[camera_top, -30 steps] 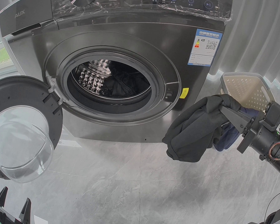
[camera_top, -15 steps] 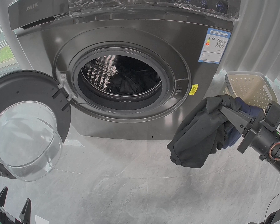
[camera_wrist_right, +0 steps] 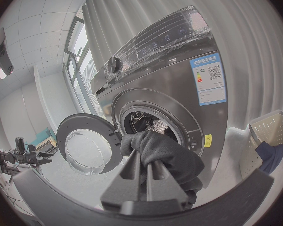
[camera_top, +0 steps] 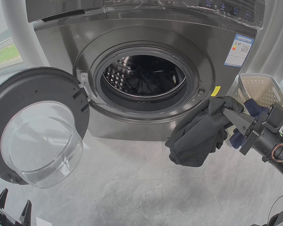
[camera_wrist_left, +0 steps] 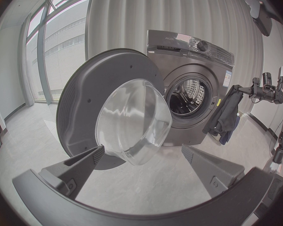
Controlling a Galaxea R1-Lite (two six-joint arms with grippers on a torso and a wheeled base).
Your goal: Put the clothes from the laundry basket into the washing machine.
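The grey front-loading washing machine (camera_top: 141,32) stands with its round door (camera_top: 37,126) swung wide to the left. Dark clothes (camera_top: 147,82) lie inside the drum. My right gripper (camera_top: 225,110) is right of the opening and a little lower, shut on a black garment (camera_top: 195,135) that hangs down above the floor. The right wrist view shows the same garment (camera_wrist_right: 169,157) bunched around the fingertips of the right gripper (camera_wrist_right: 146,159). The beige laundry basket (camera_top: 261,91) sits beside the machine's right side, a navy cloth (camera_top: 254,108) draped over its rim. My left gripper (camera_top: 16,196) is low at the near left, open and holding nothing.
The open door's clear glass bowl (camera_wrist_left: 132,120) bulges out in front of the left gripper (camera_wrist_left: 142,148). Grey tiled floor (camera_top: 132,185) spreads before the machine. A pleated white curtain (camera_top: 273,41) hangs behind the basket.
The camera has moved, so the machine and basket sit further right in the head picture. The black garment, still held, now hangs nearer the machine's opening.
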